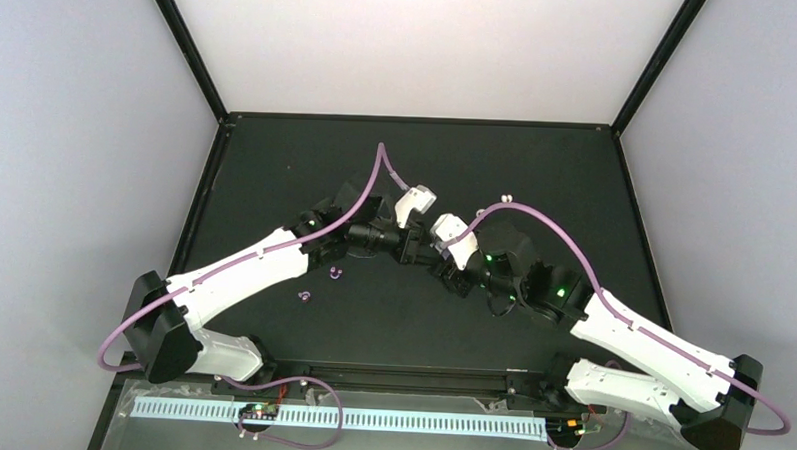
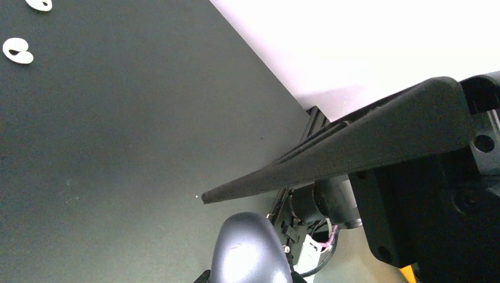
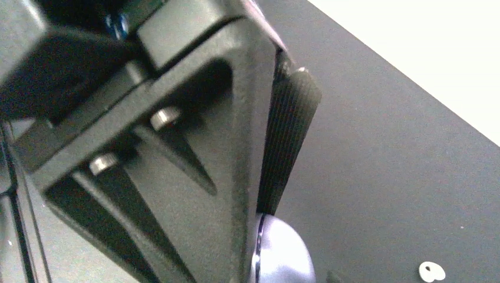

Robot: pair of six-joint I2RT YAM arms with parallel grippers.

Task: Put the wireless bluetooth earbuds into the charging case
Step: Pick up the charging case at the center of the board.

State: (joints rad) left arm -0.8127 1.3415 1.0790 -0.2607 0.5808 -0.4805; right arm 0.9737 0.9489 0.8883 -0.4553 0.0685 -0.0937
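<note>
Charging case (image 2: 250, 250) sat mid-table where both tools met | left gripper (image 1: 414, 251), right gripper (image 1: 445, 269): spread or clamped, could not tell | purple earbuds (image 1: 335, 273) lay loose to its left, white earbuds (image 2: 17, 50) beyond it | risk: smooth rounded case probably slips if pinched off-centre.

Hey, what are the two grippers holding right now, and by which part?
Cannot tell. A rounded lilac object sits near the left gripper and at a fingertip of the right gripper, but no clamped hold shows.
</note>
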